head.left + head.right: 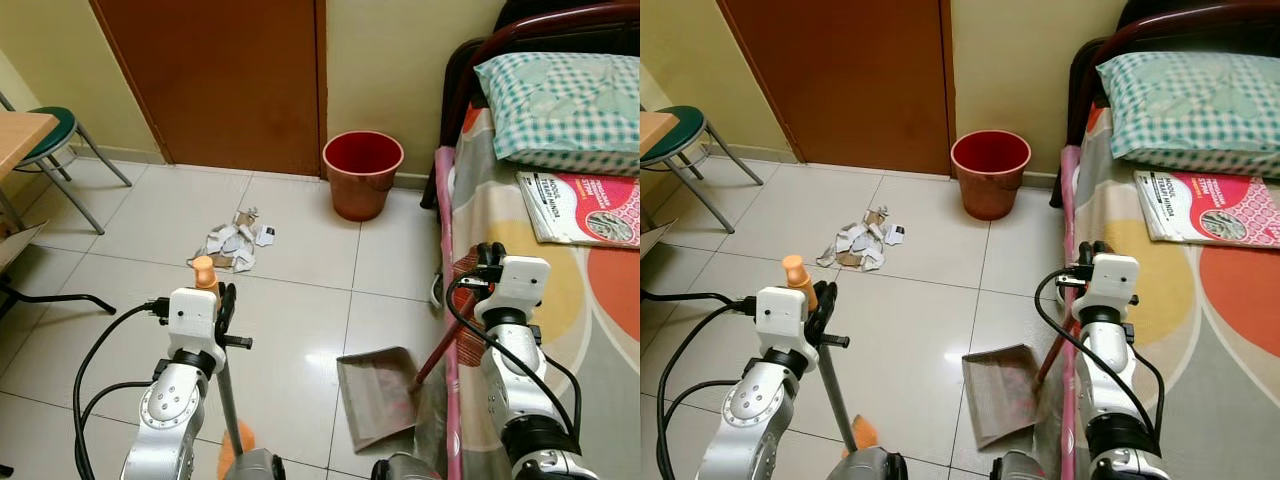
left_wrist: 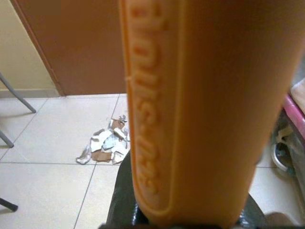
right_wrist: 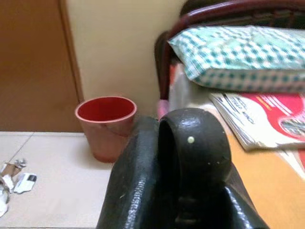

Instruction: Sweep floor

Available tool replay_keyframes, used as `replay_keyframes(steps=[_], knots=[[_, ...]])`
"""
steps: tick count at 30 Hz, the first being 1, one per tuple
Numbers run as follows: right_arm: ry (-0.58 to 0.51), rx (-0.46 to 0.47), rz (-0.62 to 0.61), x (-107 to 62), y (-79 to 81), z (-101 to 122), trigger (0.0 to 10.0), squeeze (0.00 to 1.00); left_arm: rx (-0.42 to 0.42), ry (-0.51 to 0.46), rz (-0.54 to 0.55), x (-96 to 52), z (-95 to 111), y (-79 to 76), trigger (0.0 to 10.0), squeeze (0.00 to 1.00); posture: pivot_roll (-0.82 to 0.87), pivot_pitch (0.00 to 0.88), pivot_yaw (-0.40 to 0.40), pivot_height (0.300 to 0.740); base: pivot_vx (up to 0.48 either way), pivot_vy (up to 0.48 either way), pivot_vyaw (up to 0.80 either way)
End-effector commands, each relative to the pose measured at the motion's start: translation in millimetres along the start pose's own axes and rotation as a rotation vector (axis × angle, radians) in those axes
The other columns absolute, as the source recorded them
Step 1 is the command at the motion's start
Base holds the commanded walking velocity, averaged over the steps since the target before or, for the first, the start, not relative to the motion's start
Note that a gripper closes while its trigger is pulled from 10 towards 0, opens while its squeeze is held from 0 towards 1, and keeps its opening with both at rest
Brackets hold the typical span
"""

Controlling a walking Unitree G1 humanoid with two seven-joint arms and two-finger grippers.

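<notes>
In the left eye view, the heap of torn white and brown paper scraps (image 1: 234, 243) lies on the pale tiled floor (image 1: 130, 215) short of the red plastic bucket (image 1: 362, 172), on the door side of it; the left gripper (image 1: 222, 300) is clamped round the orange-capped broom handle (image 1: 205, 272), and the grey-brown flat dustpan (image 1: 375, 395) rests well nearer the robot than the bucket, beside the bed. In the right eye view, the right gripper (image 1: 1087, 258) grips the dustpan's dark red handle (image 1: 1052, 350). The left wrist view shows the broom's orange grip up close, with the scraps beyond it. In the right wrist view, black fingers (image 3: 193, 148) wrap a dark knob, the bucket beyond. The risk, I judge, is that a hard stroke scatters the light scraps toward the bucket or under the bed, since the pan sits far from the heap.
</notes>
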State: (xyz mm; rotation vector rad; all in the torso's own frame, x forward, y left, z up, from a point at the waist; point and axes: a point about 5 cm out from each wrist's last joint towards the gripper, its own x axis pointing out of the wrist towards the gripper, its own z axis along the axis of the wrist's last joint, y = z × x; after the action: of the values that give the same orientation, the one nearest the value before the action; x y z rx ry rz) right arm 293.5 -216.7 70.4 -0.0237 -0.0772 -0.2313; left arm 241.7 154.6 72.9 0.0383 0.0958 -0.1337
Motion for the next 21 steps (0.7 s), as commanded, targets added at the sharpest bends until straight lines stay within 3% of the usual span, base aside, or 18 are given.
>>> replay_keyframes(steps=[1,8,18,21], knots=[[0.023,0.026,-0.049,-1.7,-3.0,2.1,0.0,0.00,-0.008,-0.066,0.005,3.9,9.0,-0.2,10.0,0.00,-0.02,0.036,-0.007,0.740,0.000,0.000,0.00],[0.120,0.098,-0.107,-13.7,-3.0,-1.5,0.0,0.00,-0.021,-0.073,0.011,3.7,6.5,-6.9,10.0,0.00,-0.04,0.044,-0.019,0.740,0.000,0.000,0.00],[0.219,0.129,-0.007,-28.9,5.0,-4.2,0.0,0.00,-0.017,-0.076,0.015,3.7,4.6,-9.6,10.0,0.00,-0.05,0.054,-0.024,0.740,0.000,0.000,0.00],[0.244,0.095,0.032,-32.2,4.5,-3.1,0.0,0.00,-0.018,-0.073,0.010,3.7,4.7,-8.7,10.0,0.00,-0.05,0.065,-0.020,0.740,0.000,0.000,0.00]])
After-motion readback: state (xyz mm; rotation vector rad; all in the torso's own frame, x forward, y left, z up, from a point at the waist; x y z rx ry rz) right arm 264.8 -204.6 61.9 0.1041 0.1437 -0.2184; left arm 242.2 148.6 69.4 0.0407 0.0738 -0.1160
